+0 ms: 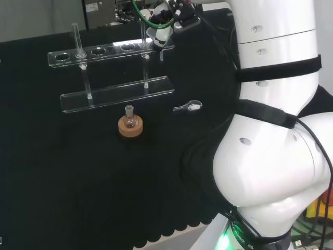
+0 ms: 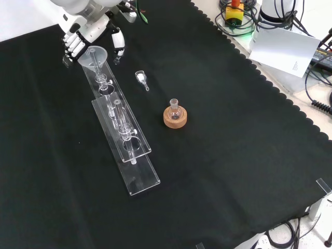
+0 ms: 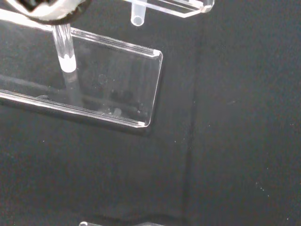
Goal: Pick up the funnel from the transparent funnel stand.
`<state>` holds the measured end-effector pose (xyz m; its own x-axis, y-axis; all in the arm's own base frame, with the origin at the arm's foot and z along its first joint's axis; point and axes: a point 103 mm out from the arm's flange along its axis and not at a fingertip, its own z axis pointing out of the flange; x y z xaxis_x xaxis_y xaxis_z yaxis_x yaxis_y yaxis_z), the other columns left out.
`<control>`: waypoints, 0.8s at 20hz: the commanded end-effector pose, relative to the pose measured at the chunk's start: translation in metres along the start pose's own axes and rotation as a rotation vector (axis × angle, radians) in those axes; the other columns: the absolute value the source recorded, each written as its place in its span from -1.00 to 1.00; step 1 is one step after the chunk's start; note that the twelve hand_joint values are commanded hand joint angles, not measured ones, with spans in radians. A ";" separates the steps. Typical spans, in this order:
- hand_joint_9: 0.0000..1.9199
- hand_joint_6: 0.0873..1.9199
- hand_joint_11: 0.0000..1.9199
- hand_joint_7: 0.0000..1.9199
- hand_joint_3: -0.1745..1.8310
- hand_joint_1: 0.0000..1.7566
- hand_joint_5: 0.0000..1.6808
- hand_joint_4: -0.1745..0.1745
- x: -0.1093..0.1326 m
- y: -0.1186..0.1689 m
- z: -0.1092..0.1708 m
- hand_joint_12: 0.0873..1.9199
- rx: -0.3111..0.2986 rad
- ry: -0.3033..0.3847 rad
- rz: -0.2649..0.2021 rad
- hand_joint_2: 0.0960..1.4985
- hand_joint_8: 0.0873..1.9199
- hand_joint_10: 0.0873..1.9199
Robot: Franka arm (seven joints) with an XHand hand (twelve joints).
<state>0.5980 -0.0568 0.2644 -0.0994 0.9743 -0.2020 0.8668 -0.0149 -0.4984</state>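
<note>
Grasp step: at upper left of the front view, the hand (image 2: 83, 32) has its fingers (image 2: 74, 46) spread open beside the funnel (image 2: 95, 56) at the end of the transparent funnel stand (image 2: 136, 174).

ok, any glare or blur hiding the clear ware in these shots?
Head view: light glints along the edges of the transparent funnel stand, which reads clearly against the black cloth. Front view: the funnel by the hand looks pale but legible. Wrist view: a blurred white part of the hand sits close to the lens; the stand's base plate shows faint reflections.
</note>
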 end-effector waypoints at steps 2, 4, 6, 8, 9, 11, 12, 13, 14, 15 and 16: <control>-0.91 -1.00 -1.00 -1.00 -0.28 -0.14 -0.94 -0.04 -0.001 -0.002 -0.002 0.34 -0.023 -0.019 0.009 -0.32 -0.46 -0.25; -0.88 -1.00 -1.00 -0.97 -0.28 -0.12 -0.90 -0.05 -0.001 -0.003 -0.002 0.34 -0.023 -0.020 0.011 -0.32 -0.38 -0.25; -0.85 -1.00 -1.00 -0.91 -0.27 -0.09 -0.85 -0.06 0.000 -0.003 -0.003 0.36 -0.022 -0.034 0.014 -0.31 -0.34 -0.25; -0.82 -1.00 -1.00 -0.86 -0.26 -0.06 -0.81 -0.07 0.000 -0.002 -0.003 0.37 -0.018 -0.039 0.018 -0.31 -0.31 -0.26; -0.81 -1.00 -1.00 -0.84 -0.25 -0.05 -0.79 -0.08 0.001 -0.001 -0.003 0.38 -0.018 -0.043 0.021 -0.31 -0.30 -0.26; -0.78 -1.00 -1.00 -0.80 -0.23 -0.03 -0.76 -0.09 0.000 -0.001 -0.004 0.39 -0.021 -0.049 0.028 -0.31 -0.29 -0.28; -0.77 -1.00 -1.00 -0.79 -0.22 -0.02 -0.75 -0.10 0.000 -0.001 -0.004 0.39 -0.024 -0.053 0.030 -0.31 -0.28 -0.28; -0.76 -1.00 -1.00 -0.78 -0.21 -0.02 -0.73 -0.11 0.001 -0.001 -0.005 0.40 -0.025 -0.056 0.033 -0.31 -0.28 -0.29; -0.75 -1.00 -1.00 -0.77 -0.19 -0.01 -0.71 -0.11 0.001 -0.001 -0.005 0.41 -0.027 -0.057 0.033 -0.31 -0.28 -0.29; -0.73 -1.00 -1.00 -0.76 -0.19 0.00 -0.68 -0.11 0.001 -0.001 -0.006 0.41 -0.034 -0.062 0.033 -0.30 -0.27 -0.29; -0.72 -1.00 -1.00 -0.74 -0.17 0.01 -0.64 -0.11 0.002 -0.002 -0.007 0.42 -0.040 -0.063 0.031 -0.30 -0.27 -0.30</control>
<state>0.5998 -0.0544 0.2687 -0.0981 0.9598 -0.2631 0.8822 -0.0385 -0.4693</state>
